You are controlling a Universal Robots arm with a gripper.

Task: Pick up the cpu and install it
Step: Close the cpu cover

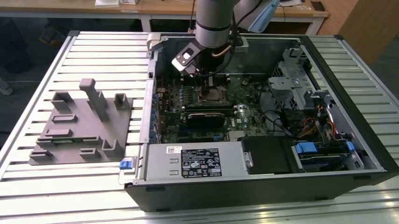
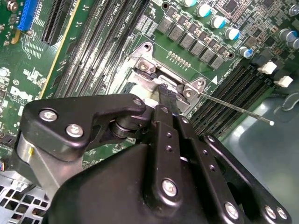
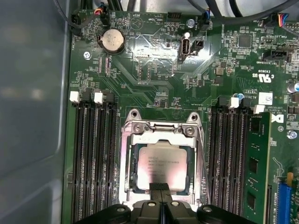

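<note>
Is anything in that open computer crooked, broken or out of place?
Nothing looks broken or spilled. The silvery square cpu sits straight inside its metal socket frame, with the gripper at its edge. One thin metal lever juts out free beside that frame.

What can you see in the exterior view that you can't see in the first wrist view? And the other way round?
The exterior view adds the grey plastic fixture on the slatted table, the whole computer case, its power supply and the robot arm. The first wrist view adds the cpu lying flat in the metal-framed socket, and the round coin battery. Both share the green motherboard, the socket, and the gripper above it.
</note>
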